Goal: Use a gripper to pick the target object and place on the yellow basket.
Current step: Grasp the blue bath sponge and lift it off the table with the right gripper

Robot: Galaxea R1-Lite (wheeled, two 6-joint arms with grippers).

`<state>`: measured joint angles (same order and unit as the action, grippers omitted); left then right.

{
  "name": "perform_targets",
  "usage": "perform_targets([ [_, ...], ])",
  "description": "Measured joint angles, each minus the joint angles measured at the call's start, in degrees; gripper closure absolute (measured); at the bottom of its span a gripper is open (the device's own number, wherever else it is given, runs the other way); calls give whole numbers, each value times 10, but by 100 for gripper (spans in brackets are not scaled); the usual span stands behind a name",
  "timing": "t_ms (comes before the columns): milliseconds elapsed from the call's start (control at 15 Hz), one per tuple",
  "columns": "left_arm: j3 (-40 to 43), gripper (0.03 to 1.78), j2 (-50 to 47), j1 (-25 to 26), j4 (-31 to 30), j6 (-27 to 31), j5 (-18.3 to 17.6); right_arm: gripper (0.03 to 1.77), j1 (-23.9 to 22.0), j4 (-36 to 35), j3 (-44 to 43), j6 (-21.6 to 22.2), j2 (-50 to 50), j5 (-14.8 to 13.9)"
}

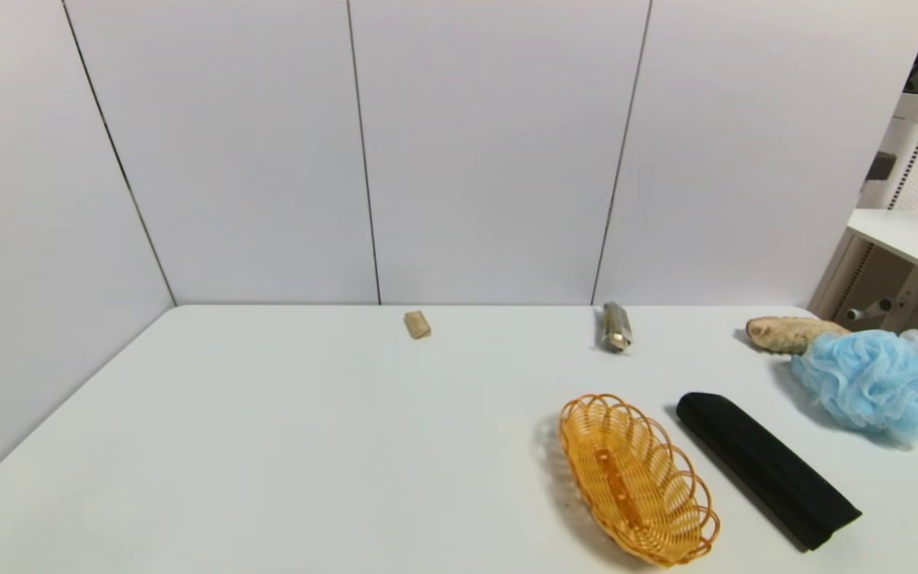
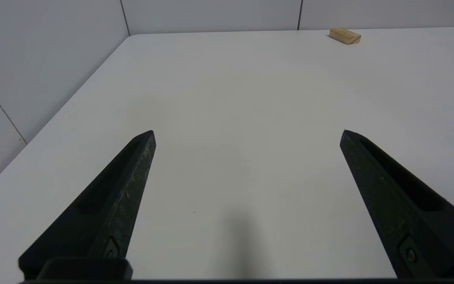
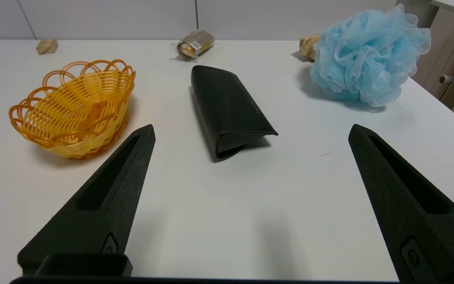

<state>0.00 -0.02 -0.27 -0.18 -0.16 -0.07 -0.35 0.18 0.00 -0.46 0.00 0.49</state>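
One light blue bath pouf [image 1: 875, 384] sits on the white table [image 1: 284, 430] near its right edge, a ruffled ball resting by itself. Its far side touches, or nearly touches, a single tan rough lump [image 1: 790, 333] that pokes out from behind it. Just to the pouf's left lies one long black leather-like case [image 1: 763, 465], stretched at a slant toward the near edge. Beside that, further left, is the one yellow basket [image 1: 636, 478], oval and shallow with a looped rim; nothing lies in it. The pouf and the basket stand apart, with the case between them.

Toward the back wall there are two more small things: one clear-wrapped packet [image 1: 615, 327] with something gold inside, and one little wooden block [image 1: 417, 324] further left, each on its own.

Two grippers show, one in each wrist camera. The right gripper [image 3: 250, 132] hovers over the near part of the table, its two black fingers [image 3: 108, 197] spread wide with nothing between them, facing the case, basket and pouf. The left gripper [image 2: 248, 134] hangs over the bare left side of the table, its two fingers [image 2: 112, 197] likewise parted and holding nothing, with only the wooden block far ahead of it.
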Motion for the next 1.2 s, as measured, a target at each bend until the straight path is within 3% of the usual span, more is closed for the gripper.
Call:
perform_targets([
  [533, 0, 12, 0, 0, 0, 0, 0, 11, 0, 5, -16, 1, 43, -3],
  [800, 0, 12, 0, 0, 0, 0, 0, 11, -7, 42, -116, 11, 213, -24],
  [1000, 0, 12, 0, 0, 0, 0, 0, 11, -19, 90, -233, 21, 386, -52],
  [1200, 0, 12, 0, 0, 0, 0, 0, 11, -54, 113, -359, 23, 572, -62],
])
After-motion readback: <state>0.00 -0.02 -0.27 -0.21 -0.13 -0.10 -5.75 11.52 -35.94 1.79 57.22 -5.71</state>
